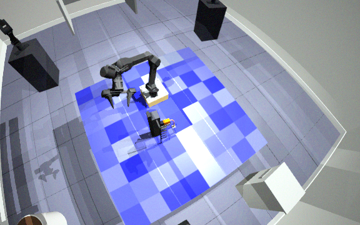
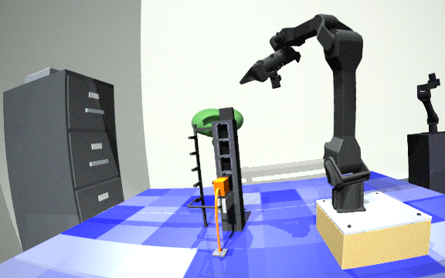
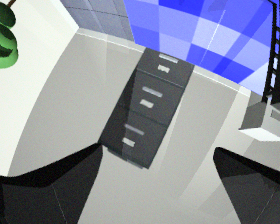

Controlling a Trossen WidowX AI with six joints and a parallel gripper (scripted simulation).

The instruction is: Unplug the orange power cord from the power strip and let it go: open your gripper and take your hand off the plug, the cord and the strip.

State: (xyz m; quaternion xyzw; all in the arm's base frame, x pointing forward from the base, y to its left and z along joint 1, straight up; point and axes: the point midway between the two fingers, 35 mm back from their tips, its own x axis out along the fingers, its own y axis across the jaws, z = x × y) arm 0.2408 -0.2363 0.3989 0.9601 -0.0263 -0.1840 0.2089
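While my gripper point(image 2: 246, 79) hangs open and holds nothing, I see the orange plug point(image 2: 221, 185) sitting in the upright power strip point(image 2: 230, 162) mid-bench.

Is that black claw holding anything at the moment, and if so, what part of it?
Nothing. The gripper hangs open in the air, well away from the orange plug, which sits in the upright power strip.

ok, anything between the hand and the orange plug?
Nothing visible. The open hand hangs high, apart from the upright power strip; the orange plug sits low on its face. A thin black rack stands beside the strip.
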